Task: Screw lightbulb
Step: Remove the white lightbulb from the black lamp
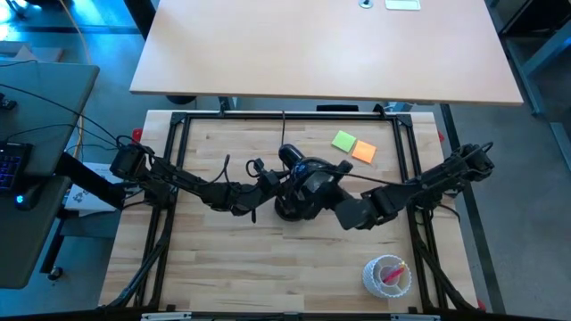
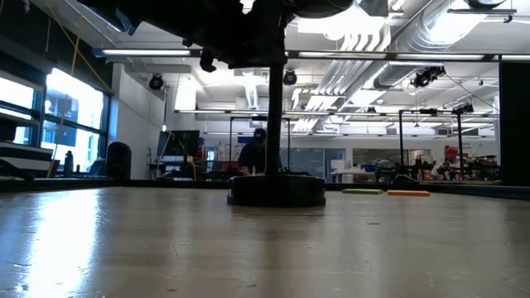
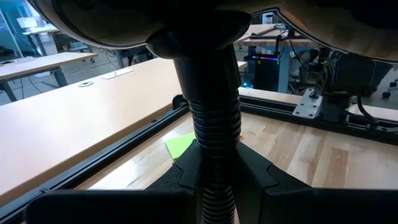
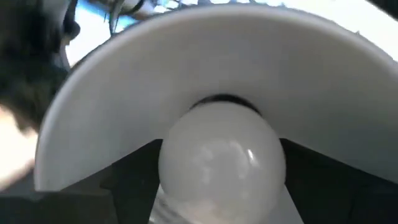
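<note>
Lightbulb sits in white inside of lamp head w/ right gripper at head's open side, fingers spread wide either side of globe, while left gripper is clamped narrow on lamp's ribbed black neck below head, above round base.

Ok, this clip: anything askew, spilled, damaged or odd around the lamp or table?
Nothing stands out. The lightbulb sits centred in the lamp shade, between the right tool's open fingers. The cup stands upright and the sticky notes lie flat on the table.
</note>
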Controlling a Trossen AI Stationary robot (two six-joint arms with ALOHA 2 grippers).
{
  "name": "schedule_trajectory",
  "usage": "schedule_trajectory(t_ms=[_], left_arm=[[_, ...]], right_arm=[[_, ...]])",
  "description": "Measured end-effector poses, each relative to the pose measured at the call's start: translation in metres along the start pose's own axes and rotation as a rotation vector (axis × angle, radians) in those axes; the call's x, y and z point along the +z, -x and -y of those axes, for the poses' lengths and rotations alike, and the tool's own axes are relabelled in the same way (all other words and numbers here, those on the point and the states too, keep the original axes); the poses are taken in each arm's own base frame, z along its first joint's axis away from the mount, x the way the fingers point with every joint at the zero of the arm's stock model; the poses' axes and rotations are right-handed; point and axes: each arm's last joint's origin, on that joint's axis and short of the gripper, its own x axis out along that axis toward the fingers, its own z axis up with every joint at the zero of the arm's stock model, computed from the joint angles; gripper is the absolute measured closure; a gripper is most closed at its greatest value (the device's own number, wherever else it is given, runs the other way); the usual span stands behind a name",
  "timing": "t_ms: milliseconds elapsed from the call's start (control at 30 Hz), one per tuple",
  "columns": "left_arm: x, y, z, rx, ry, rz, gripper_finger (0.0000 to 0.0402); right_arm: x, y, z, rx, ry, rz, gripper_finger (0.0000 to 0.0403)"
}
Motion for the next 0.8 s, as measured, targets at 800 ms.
schedule_trajectory(t_ms=[800], left_arm=[[-0.0001, 0.0001, 0.0002, -0.005, -0.006, -0.002, 0.0356]], right_arm=[[-0.0043, 0.0080, -0.0061, 0.052, 1.192, 0.017, 0.0114]])
